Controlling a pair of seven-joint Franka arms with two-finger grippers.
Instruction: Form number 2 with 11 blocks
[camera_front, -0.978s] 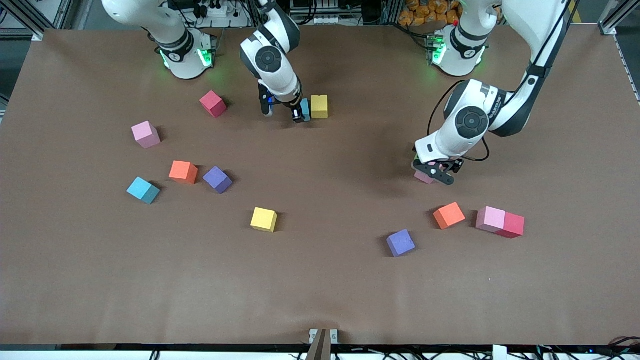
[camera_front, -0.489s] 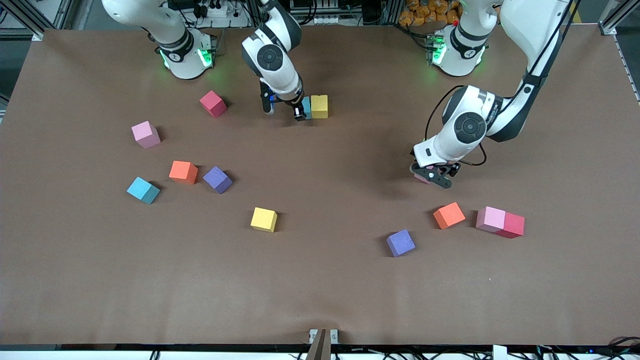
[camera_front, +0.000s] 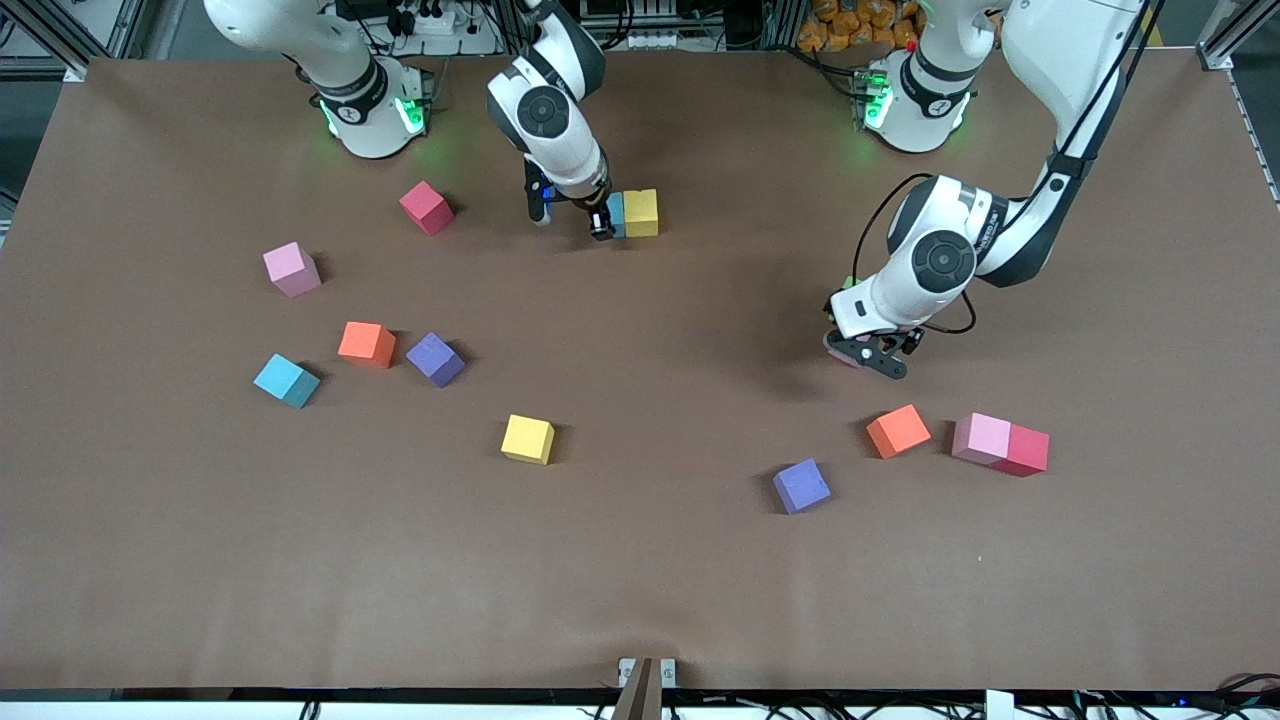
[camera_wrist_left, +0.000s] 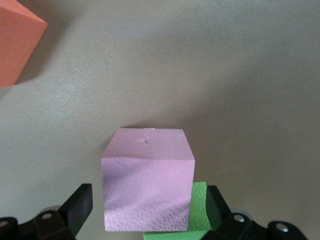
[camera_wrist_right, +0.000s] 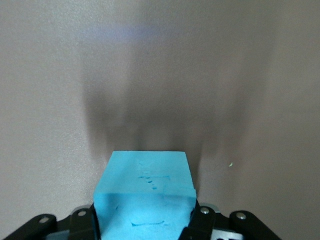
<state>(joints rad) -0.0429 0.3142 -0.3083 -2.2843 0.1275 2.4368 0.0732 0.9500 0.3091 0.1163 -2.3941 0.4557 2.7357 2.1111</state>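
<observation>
Cyan foam sits pinched in the right claw (camera_front: 601, 222), low at the desk (camera_front: 640, 580) and touching the side of a yellow block (camera_front: 640, 212) near the robots' bases; in the right wrist view the cyan block (camera_wrist_right: 145, 197) fills the space between the pressed-in fingers. That pair looks like the start of the figure, so the next release turns on the cyan face lying flush against the yellow one. The left claw (camera_front: 866, 352) is spread wide, its fingers straddling a pink block (camera_wrist_left: 148, 180) that rests against a green block (camera_wrist_left: 200, 205), with an orange block (camera_front: 897, 431) nearer the camera. The other blocks lie scattered, most toward the right arm's end. Closing on the pink block seems the left arm's coming move.
</observation>
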